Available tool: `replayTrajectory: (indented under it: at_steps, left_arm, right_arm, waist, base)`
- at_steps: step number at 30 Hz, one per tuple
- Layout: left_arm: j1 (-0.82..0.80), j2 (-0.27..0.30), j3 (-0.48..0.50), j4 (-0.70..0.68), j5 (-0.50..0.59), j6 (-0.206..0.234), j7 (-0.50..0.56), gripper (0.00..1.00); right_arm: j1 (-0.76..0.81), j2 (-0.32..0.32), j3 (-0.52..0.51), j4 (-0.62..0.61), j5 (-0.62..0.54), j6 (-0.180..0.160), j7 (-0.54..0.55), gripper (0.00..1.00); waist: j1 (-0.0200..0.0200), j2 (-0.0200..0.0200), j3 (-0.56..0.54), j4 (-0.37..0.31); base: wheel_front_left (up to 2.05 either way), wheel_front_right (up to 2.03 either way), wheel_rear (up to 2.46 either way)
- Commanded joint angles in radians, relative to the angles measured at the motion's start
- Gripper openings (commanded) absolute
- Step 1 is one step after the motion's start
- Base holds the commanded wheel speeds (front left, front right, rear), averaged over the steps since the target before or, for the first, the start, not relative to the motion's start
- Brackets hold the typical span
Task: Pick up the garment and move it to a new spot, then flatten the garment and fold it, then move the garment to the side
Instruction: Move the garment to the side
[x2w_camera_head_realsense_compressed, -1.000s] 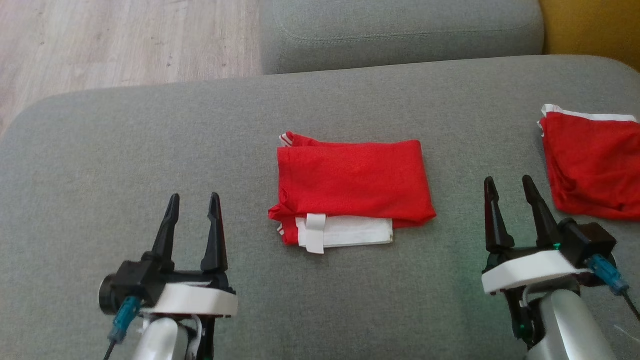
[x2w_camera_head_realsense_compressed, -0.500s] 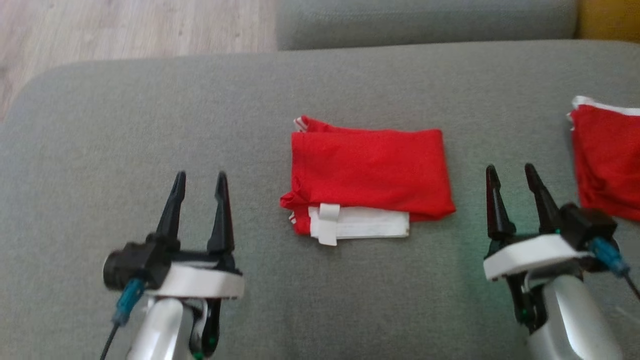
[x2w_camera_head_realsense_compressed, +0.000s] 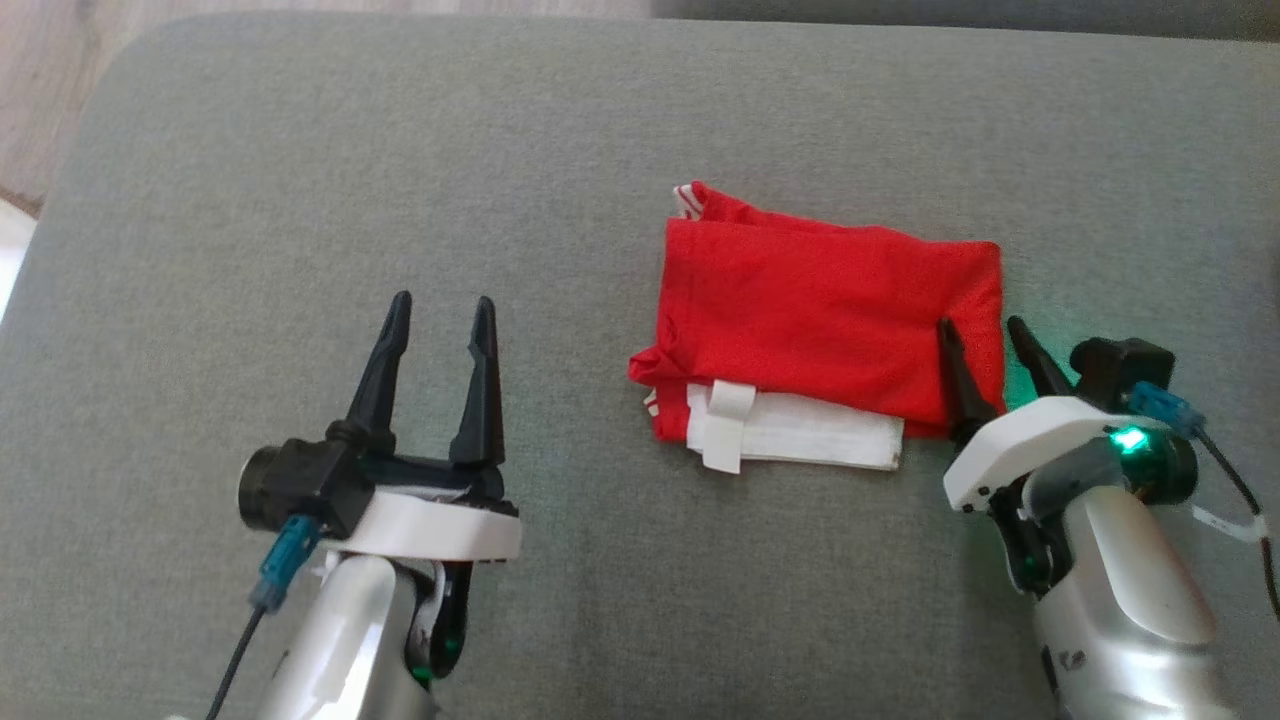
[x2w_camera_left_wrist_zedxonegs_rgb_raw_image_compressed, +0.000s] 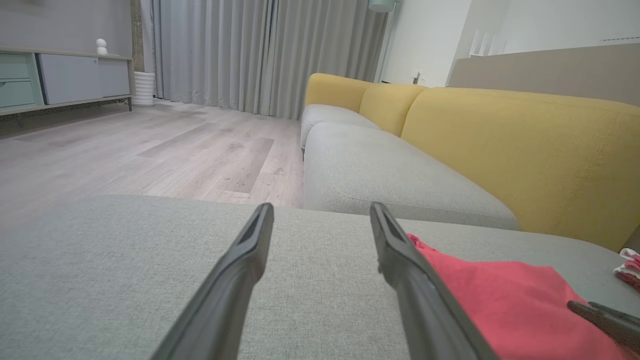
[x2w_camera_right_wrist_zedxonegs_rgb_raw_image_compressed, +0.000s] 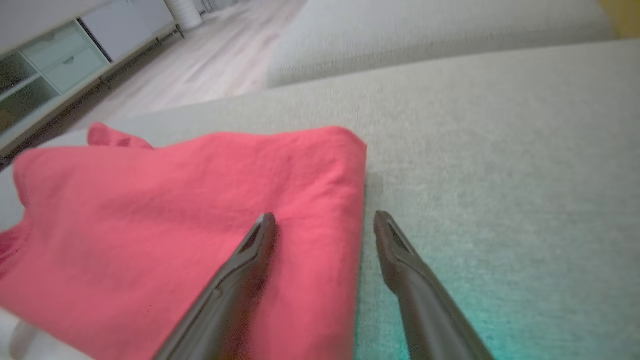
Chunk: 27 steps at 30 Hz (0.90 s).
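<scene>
On the wide grey fabric sofa seat (x2w_camera_head_realsense_compressed: 300, 200), a little right of the middle of the head view, lies the folded red cloth garment (x2w_camera_head_realsense_compressed: 820, 310). It is a flat rectangle with a white band (x2w_camera_head_realsense_compressed: 820, 435) along its near edge and a short white tab (x2w_camera_head_realsense_compressed: 725, 430) crossing that band.

Compared with one second ago the whole head picture has shifted (the camera has turned, so seat and garment only seem to slide), but one real change is there. The right end effector (x2w_camera_head_realsense_compressed: 978, 323), which stood well apart from the garment's right side, has come up to that side. Now its left finger lies over the red cloth close to the right folded edge, and its other finger is over the grey seat just beside that edge. The right wrist view shows the same, the fold running between the two dark fingers (x2w_camera_right_wrist_zedxonegs_rgb_raw_image_compressed: 240, 285). Its jaws stand wide and grip nothing; whether a fingertip already touches the cloth I cannot tell. A small green light (x2w_camera_head_realsense_compressed: 1130, 438) glows on this wrist.

The left end effector (x2w_camera_head_realsense_compressed: 443, 305) is well apart from the garment, to its left over the bare seat, as before, also spread wide and empty. Its wrist view looks over the seat to a yellow upholstered sofa backrest (x2w_camera_left_wrist_zedxonegs_rgb_raw_image_compressed: 500, 145) and a pale wooden plank floor (x2w_camera_left_wrist_zedxonegs_rgb_raw_image_compressed: 150, 150).
</scene>
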Motion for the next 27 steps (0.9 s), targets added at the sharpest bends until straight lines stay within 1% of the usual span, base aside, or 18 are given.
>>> replayTrajectory:
  at_steps: [1, 3, 4, 6, 7, 8, 9, 11, 14, 18, 23, 27]
  left_arm:
    - [-0.044, 0.005, 0.016, -0.025, -0.009, 0.006, -0.008, 1.00]
    - [-0.048, 0.005, 0.011, -0.025, -0.012, 0.009, -0.008, 1.00]
    - [-0.048, 0.005, 0.011, -0.025, -0.012, 0.009, -0.008, 1.00]
    - [-0.052, 0.005, 0.007, -0.025, -0.014, 0.012, -0.008, 1.00]
    - [-0.053, 0.005, 0.007, -0.024, -0.015, 0.013, -0.008, 1.00]
    - [-0.053, 0.005, 0.007, -0.024, -0.014, 0.014, -0.008, 1.00]
    - [-0.054, 0.005, 0.008, -0.023, -0.013, 0.015, -0.008, 1.00]
    - [-0.054, 0.005, 0.010, -0.023, -0.012, 0.015, -0.008, 1.00]
    - [-0.056, 0.005, 0.015, -0.020, -0.001, 0.009, -0.008, 1.00]
    - [-0.057, 0.005, 0.016, -0.022, 0.004, 0.003, -0.008, 1.00]
    - [-0.062, 0.005, -0.005, -0.033, 0.002, 0.003, -0.008, 1.00]
    - [-0.076, 0.005, -0.035, -0.040, -0.001, 0.005, -0.008, 1.00]
  right_arm:
    - [-0.048, -0.001, 0.018, 0.015, -0.010, -0.001, 0.015, 1.00]
    - [-0.065, -0.001, 0.030, 0.055, -0.002, -0.001, 0.023, 1.00]
    - [-0.065, -0.001, 0.030, 0.055, -0.002, -0.001, 0.023, 1.00]
    - [-0.086, -0.001, 0.054, 0.104, 0.004, -0.001, 0.026, 1.00]
    - [-0.093, -0.001, 0.064, 0.117, 0.006, -0.001, 0.026, 0.98]
    - [-0.100, -0.001, 0.074, 0.127, 0.004, -0.001, 0.021, 0.16]
    - [-0.107, -0.001, 0.084, 0.135, -0.005, -0.001, 0.011, 0.00]
    - [-0.115, -0.001, 0.090, 0.141, -0.019, -0.001, -0.001, 0.00]
    - [-0.141, -0.004, 0.096, 0.155, -0.081, -0.001, -0.058, 0.00]
    - [-0.161, -0.034, 0.113, 0.149, -0.137, -0.001, -0.099, 0.00]
    - [-0.182, -0.108, 0.143, 0.103, -0.174, -0.001, -0.107, 0.00]
    - [-0.200, -0.195, 0.181, 0.036, -0.172, -0.001, -0.081, 0.00]
  waist:
    - [-0.0002, 0.0000, 0.014, 0.019]
    - [-0.0002, 0.0000, 0.019, 0.024]
    - [-0.0002, 0.0000, 0.019, 0.024]
    - [-0.0002, 0.0000, 0.024, 0.026]
    - [-0.0002, 0.0000, 0.025, 0.025]
    - [-0.0002, 0.0000, 0.024, 0.022]
    - [-0.0002, 0.0000, 0.024, 0.018]
    - [-0.0002, 0.0000, 0.023, 0.013]
    - [-0.0002, 0.0000, 0.012, -0.016]
    - [-0.0002, 0.0000, -0.006, -0.057]
    - [-0.0002, 0.0000, -0.019, -0.119]
    - [-0.0002, 0.0000, -0.017, -0.171]
  base:
    - [0.00, 0.00, 0.00]
    - [0.00, 0.00, 0.00]
    - [0.00, 0.00, 0.00]
    - [0.00, 0.00, 0.00]
    - [0.00, 0.00, 0.00]
    - [0.00, 0.00, 0.00]
    - [0.00, 0.00, 0.00]
    - [0.00, 0.00, 0.00]
    - [0.00, 0.00, 0.00]
    - [0.00, 0.00, 0.00]
    - [0.00, 0.00, 0.00]
    - [0.00, 0.00, 0.00]
